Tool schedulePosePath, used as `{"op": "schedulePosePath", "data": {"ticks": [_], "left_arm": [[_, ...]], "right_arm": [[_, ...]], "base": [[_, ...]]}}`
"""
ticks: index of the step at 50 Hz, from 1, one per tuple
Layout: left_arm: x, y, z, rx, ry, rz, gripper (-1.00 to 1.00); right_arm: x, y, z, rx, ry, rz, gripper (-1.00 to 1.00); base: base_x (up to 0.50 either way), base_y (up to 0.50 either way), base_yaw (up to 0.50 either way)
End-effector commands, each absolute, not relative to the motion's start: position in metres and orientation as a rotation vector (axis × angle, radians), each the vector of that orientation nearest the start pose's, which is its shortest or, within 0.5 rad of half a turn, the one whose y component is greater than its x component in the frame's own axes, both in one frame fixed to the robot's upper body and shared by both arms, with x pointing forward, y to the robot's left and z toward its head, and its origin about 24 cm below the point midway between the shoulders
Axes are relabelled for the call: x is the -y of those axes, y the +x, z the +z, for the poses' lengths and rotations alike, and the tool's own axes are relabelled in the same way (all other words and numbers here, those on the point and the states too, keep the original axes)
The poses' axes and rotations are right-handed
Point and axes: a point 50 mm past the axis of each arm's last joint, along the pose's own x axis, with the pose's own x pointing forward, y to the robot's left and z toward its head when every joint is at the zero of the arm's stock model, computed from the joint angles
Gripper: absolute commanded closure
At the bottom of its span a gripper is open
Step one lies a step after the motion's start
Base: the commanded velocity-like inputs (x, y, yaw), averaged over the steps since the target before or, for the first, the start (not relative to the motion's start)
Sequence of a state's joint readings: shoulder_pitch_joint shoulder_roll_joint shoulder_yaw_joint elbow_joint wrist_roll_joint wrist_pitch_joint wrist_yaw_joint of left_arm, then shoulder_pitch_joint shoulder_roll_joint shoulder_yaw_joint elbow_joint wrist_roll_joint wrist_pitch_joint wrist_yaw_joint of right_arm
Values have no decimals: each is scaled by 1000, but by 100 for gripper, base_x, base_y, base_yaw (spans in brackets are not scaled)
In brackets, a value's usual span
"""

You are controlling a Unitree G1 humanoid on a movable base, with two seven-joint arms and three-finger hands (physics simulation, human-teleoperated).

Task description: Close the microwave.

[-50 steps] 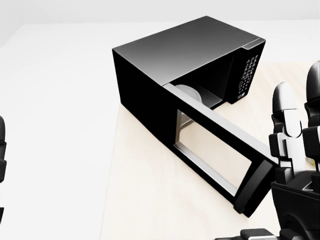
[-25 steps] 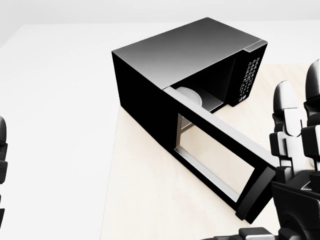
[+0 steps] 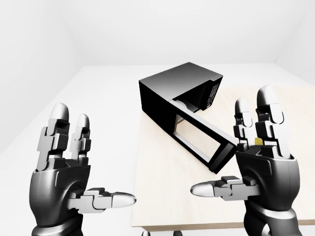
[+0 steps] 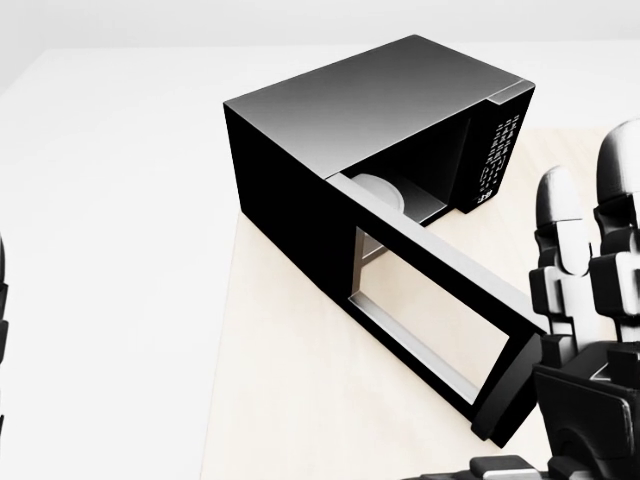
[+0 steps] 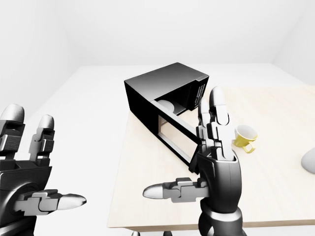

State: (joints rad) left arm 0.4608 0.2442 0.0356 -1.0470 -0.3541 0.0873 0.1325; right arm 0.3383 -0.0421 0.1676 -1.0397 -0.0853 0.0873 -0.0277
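Note:
A black microwave [image 4: 340, 110] stands on a light wooden table [image 4: 290, 400]. Its door [image 4: 440, 330] hangs wide open, swung toward the bottom right of the head view. The white turntable plate [image 4: 385, 190] shows inside, and the keypad [image 4: 497, 150] is on the right of the opening. My right hand [image 3: 246, 147] is open with fingers upright and thumb out, just right of the door's free edge. Whether it touches the door I cannot tell. My left hand [image 3: 83, 157] is open and empty, off the table's left side.
A yellow cup [image 5: 243, 137] stands on the table right of the microwave, partly behind my right hand. A grey rounded thing [image 5: 309, 160] shows at the right edge of the right-eye view. White floor lies left of the table.
My right hand has shifted a little left toward the door's free edge. The left hand has slipped further out of the head view. The door stands about as it did.

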Motion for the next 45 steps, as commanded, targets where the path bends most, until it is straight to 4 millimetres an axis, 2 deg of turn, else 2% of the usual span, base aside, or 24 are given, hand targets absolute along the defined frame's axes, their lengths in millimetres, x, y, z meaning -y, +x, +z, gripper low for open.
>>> {"op": "schedulePosePath", "data": {"ticks": [1,18,36,45], "left_arm": [[-173,135,184,485,-102,-2,-100],[-174,135,185,488,-105,-2,-100],[-174,136,186,504,-105,0,-100],[-174,135,185,496,-105,-1,-100]], "right_arm": [[134,146,188,586,-40,35,-100],[117,156,161,448,-36,86,-100],[111,164,142,365,-51,99,-100],[109,175,121,283,-68,98,-100]], "base": [[0,0,0],[0,0,0],[0,0,0],[0,0,0]]}}
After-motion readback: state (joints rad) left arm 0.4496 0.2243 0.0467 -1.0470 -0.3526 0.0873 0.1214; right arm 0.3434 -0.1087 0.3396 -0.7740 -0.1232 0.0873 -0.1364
